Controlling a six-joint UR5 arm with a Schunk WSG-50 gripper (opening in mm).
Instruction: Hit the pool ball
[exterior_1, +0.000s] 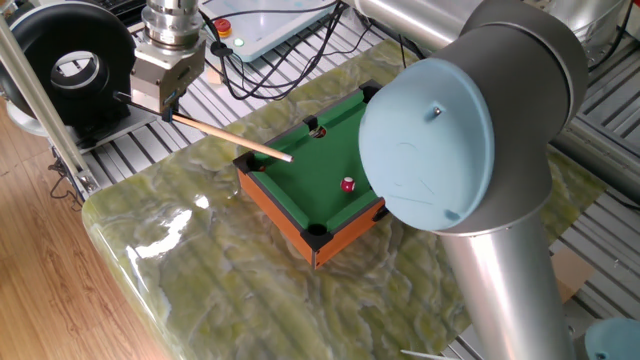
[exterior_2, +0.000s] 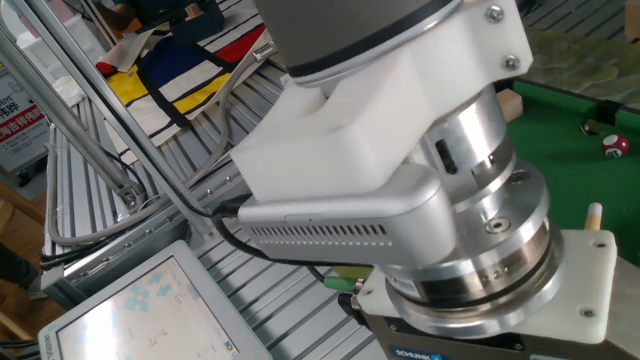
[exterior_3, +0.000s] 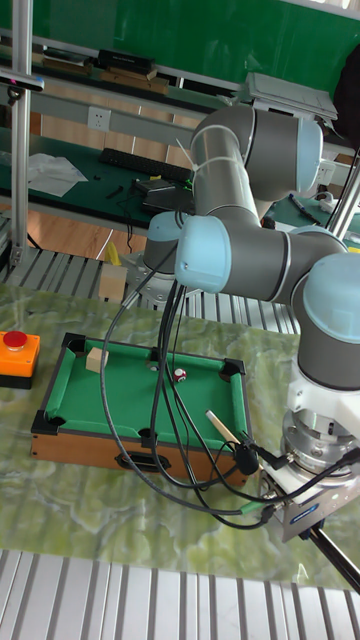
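A small green pool table (exterior_1: 305, 185) with orange sides stands on the marbled tabletop. The pool ball (exterior_1: 348, 185), tiny and dark red, lies on the felt near the table's right side; it also shows as the ball (exterior_2: 616, 146) and the ball (exterior_3: 180, 376). My gripper (exterior_1: 168, 112) hangs left of and above the table, shut on a wooden cue stick (exterior_1: 230, 137). The cue slants down over the felt, and its tip (exterior_1: 289, 158) stops well short of the ball. In the other fixed view the fingers are hidden below the wrist; only the cue tip (exterior_2: 594, 214) shows.
A tan cube (exterior_3: 96, 360) sits on the felt at the far end. A red button on an orange box (exterior_3: 17, 355) stands beside the table. The arm's blue-capped joint (exterior_1: 430, 140) hides the table's right end. Black cables (exterior_1: 250, 70) and a black reel (exterior_1: 70, 65) lie behind.
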